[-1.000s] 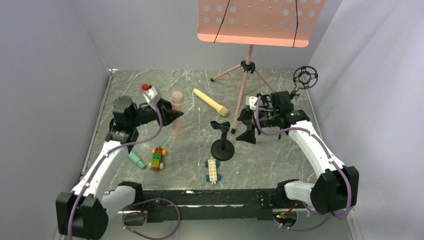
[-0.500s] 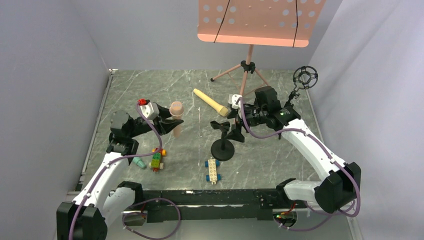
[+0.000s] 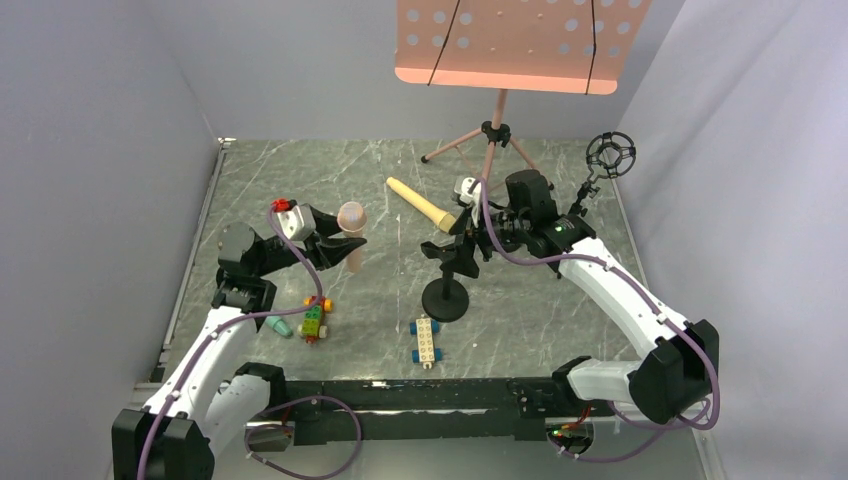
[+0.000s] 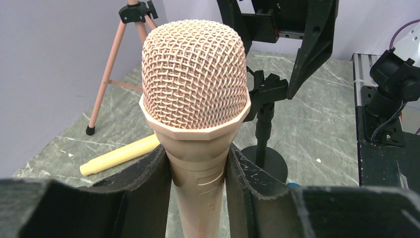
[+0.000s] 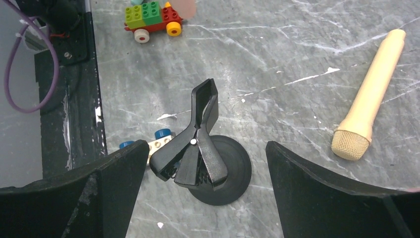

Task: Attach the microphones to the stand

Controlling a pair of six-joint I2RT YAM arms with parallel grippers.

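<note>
Left gripper (image 4: 198, 191): jaws clamped on the body of the pink microphone (image 4: 194, 84), just under its mesh head. The microphone stands nearly upright, head up, and in the top view it is lifted over the left half of the marble table (image 3: 560, 330).

Right gripper (image 5: 207, 148): jaws spread wide, grasping nothing. It hangs over the black desk stand (image 5: 233, 176), and in the wrist view we see the stand's clip (image 5: 200, 124) between the two fingers (image 5: 114, 183). We cannot tell whether either finger touches the clip.

The stand sits on its round base near the table centre, clip empty and tilted.

Yellow microphone (image 3: 420, 203): lying flat behind the stand, head toward the right gripper, apart from the base.

Teal microphone (image 3: 274, 322): lying flat at the near left, partly hidden by the left arm, just beside the multicoloured brick car (image 3: 315, 318).

A white brick car with blue wheels (image 3: 425, 340) lies just in front of the stand's base.

At the back stand a pink tripod music stand (image 3: 500, 130) and, at the far right, a black shock mount (image 3: 610, 153)
</note>
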